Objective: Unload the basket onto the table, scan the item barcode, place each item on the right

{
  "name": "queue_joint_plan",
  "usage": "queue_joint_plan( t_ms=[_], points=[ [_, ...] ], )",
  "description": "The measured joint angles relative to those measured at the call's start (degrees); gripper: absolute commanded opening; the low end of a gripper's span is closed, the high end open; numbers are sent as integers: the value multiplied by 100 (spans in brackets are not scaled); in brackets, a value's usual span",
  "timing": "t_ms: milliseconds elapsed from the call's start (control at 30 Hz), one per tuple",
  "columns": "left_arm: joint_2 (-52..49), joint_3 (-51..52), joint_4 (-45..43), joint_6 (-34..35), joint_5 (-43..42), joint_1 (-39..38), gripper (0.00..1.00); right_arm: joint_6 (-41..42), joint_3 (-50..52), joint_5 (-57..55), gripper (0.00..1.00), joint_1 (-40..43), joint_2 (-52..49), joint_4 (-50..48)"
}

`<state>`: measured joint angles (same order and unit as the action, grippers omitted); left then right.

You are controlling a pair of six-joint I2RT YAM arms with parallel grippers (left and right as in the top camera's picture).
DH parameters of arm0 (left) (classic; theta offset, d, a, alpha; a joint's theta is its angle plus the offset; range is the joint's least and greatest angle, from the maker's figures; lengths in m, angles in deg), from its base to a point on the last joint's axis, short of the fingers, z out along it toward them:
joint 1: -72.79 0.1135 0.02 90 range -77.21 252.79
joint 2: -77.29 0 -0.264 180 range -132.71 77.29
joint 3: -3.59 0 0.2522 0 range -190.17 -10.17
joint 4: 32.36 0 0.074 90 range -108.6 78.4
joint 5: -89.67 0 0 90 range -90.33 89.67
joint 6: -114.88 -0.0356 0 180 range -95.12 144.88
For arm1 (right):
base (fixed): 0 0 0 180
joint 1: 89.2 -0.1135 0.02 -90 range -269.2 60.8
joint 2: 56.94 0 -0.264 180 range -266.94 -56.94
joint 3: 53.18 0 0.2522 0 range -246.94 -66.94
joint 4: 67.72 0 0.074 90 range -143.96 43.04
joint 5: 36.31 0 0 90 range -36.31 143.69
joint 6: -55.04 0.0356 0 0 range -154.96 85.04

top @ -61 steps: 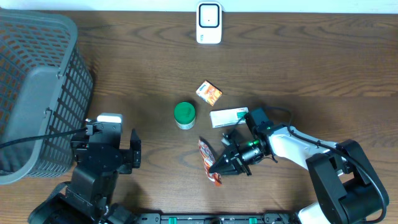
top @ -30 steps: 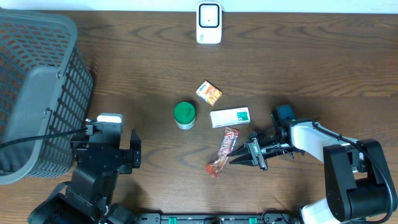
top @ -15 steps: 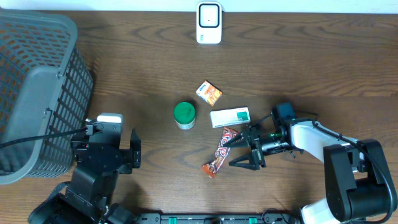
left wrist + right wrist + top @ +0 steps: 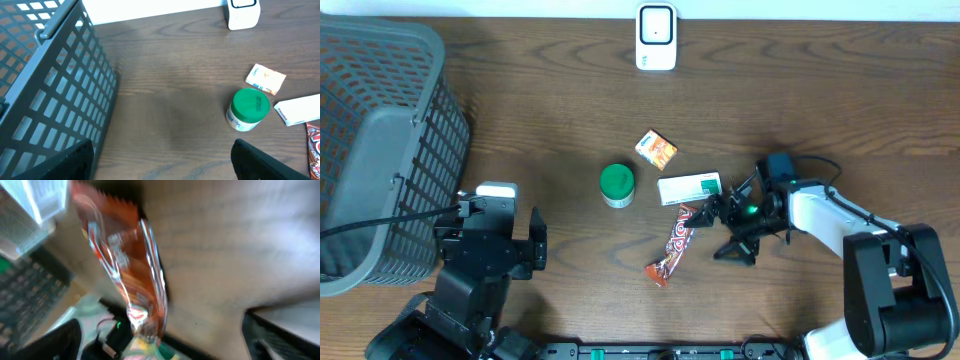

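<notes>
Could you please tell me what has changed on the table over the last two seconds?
The right tool turned the snack packet, its upper end going right toward the white box, then opened and let it go. The left tool, green-lidded jar, orange box, scanner and basket stayed put.

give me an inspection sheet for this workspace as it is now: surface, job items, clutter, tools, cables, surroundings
surface: brown wooden table, no spills seen
job's things: snack packet lying flat on the table; white scanner at the far edge
clutter: green-lidded jar, small orange box, white box, grey basket on the left
tools: right tool open beside the packet, gripping nothing; left tool open, empty
cables: black cable running over the basket
surroundings: pale wall strip behind the table
</notes>
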<state>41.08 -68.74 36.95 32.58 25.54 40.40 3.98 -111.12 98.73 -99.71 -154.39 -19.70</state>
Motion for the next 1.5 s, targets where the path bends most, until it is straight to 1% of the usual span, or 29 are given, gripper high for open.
queue_joint_plan(
  t_ms=[33,67,200,267,333,367,433,533,567,600,733,967,1000,1300,1400,1500],
  points=[
    [0,0,-2,0,0,0,88,17,-28,-184,70,-2,15,-144],
    [0,0,2,0,0,0,88,50,-59,-348,70,0,22,-284],
    [0,0,0,0,0,0,88,109,-105,-726,73,-2,44,-710],
    [0,0,0,0,0,0,88,114,-118,-874,78,-9,76,-802],
    [0,0,2,0,0,0,88,116,-129,-933,80,-35,101,-828],
    [0,0,0,0,0,0,88,118,-140,-973,79,-74,109,-844],
    [0,0,0,0,0,0,88,109,-155,-1075,70,-195,118,-951],
    [0,0,0,0,0,0,88,92,-160,-1270,67,-485,66,-1257],
    [0,0,0,0,0,0,88,94,-164,-1296,63,-575,44,-1309],
    [0,0,0,0,0,2,88,101,-184,-1344,53,-688,13,-1346],
    [0,0,0,0,0,0,88,173,-258,-1445,38,-935,-170,-1386],
    [0,0,0,0,0,2,88,245,-345,-1384,4,-968,-356,-1268],
    [0,0,0,0,0,0,88,267,-350,-1366,1,-968,-361,-1268],
    [0,0,2,0,0,0,88,264,-350,-1486,1,-986,-254,-1102],
    [0,0,4,0,0,0,88,262,-302,-1943,1,-990,42,-682],
    [0,0,2,0,0,0,88,319,-232,-2723,1,-990,575,-68]
  ],
)
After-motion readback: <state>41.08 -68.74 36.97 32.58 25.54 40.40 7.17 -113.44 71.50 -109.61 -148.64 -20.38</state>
